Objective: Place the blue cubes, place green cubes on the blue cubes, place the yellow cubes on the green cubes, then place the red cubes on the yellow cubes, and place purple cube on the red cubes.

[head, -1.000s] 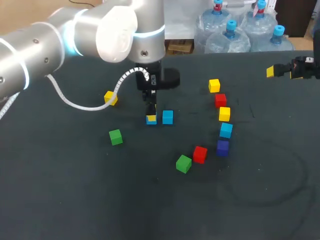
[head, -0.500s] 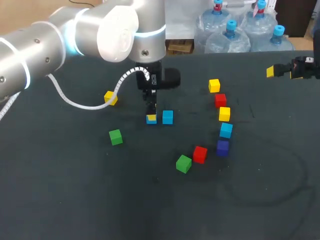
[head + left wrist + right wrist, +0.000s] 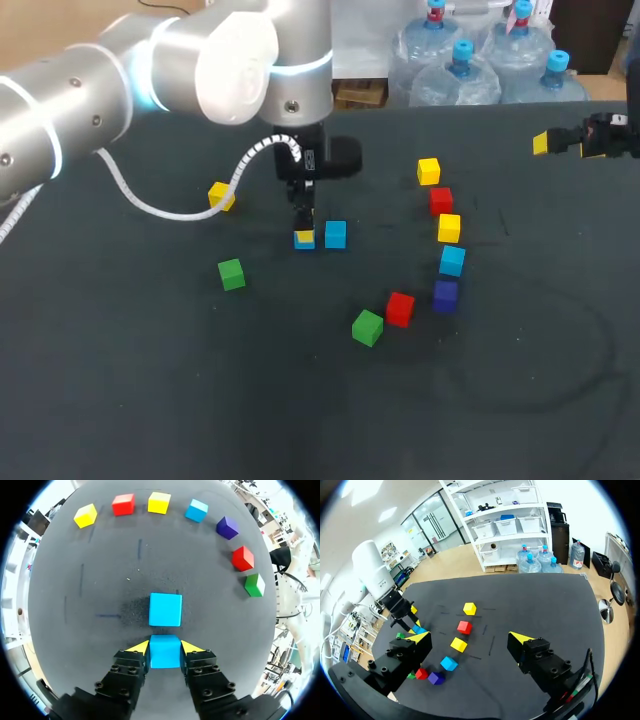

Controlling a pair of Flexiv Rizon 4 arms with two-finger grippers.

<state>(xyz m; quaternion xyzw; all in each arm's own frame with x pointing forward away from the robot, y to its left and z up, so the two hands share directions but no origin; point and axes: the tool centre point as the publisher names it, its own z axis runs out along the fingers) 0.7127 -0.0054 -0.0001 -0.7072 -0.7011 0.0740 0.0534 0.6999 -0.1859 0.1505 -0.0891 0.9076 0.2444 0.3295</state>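
Nothing shifted: left pincer stays clamped on held blue cube, 2nd blue cube just ahead.

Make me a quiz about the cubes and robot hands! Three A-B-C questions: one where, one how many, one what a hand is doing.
1. Where is the purple cube?
A) on a red cube
B) on the table beside the rightmost blue cube
C) in a gripper

2. How many green cubes are there?
A) one
B) two
C) four

3. What is the left gripper doing?
A) hanging open
B) shut on a yellow cube
C) shut on a blue cube

Answers:
1 B: the head view shows it on the table by that cube.
2 B: two green ones lie apart.
3 C: both fingertips touch the cube's sides.
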